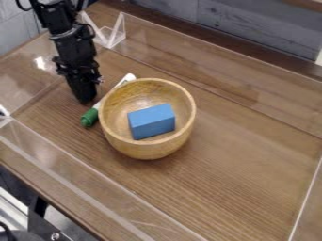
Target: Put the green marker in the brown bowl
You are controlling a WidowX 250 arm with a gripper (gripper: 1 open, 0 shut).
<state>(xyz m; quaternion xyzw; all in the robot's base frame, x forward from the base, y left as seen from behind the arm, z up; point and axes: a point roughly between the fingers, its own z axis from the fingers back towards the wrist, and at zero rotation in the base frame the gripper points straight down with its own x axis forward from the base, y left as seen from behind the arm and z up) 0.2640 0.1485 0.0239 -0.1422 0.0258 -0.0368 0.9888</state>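
Note:
The green marker (90,117) lies on the wooden table against the left outside of the brown bowl (146,148). Its green end points toward the front, and its white barrel runs back along the bowl's rim. My gripper (83,93) points down at the table just left of the marker's barrel, with its black fingers together. Whether they pinch the marker is hidden by the fingers themselves. A blue rectangular block (152,120) sits inside the bowl.
A clear plastic stand (111,32) is at the back behind the arm. Low transparent walls (75,193) edge the table (239,169) at the front and left. The wall at the back is grey planking.

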